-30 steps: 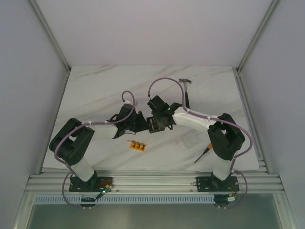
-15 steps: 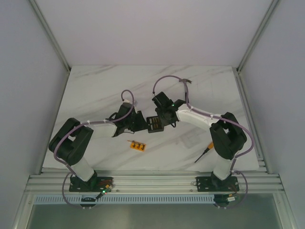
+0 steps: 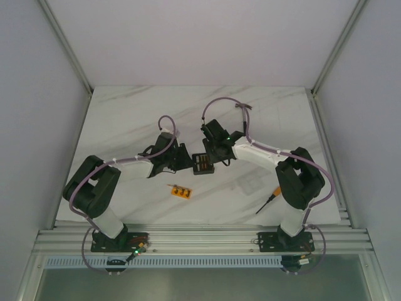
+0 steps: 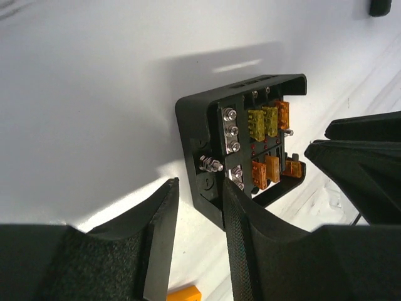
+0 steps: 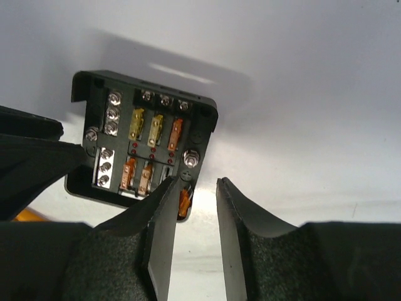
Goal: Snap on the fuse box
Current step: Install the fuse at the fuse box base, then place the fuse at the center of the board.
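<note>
Black plastic fuse box [image 3: 202, 163] lies flat on the white marbled table [image 3: 125, 119], midway between the two arms. Its top is uncovered, showing yellow and orange fuses [image 5: 156, 128] and silver screws [image 4: 230, 130]. The left gripper [image 4: 197, 194] sits at one side of the box with its jaws apart. The box's near corner and bare table show between them, and one finger overlaps the box's near wall. The right gripper [image 5: 196, 188] sits at the opposite side with a narrow empty gap between its jaws, one finger over the box's near corner. Neither grips anything. The box looks light, stiff and smooth-walled, so it would likely slide on the slick tabletop if pushed from one side. The plain outer walls seem the safest hold, clear of the fuses and screws.
</note>
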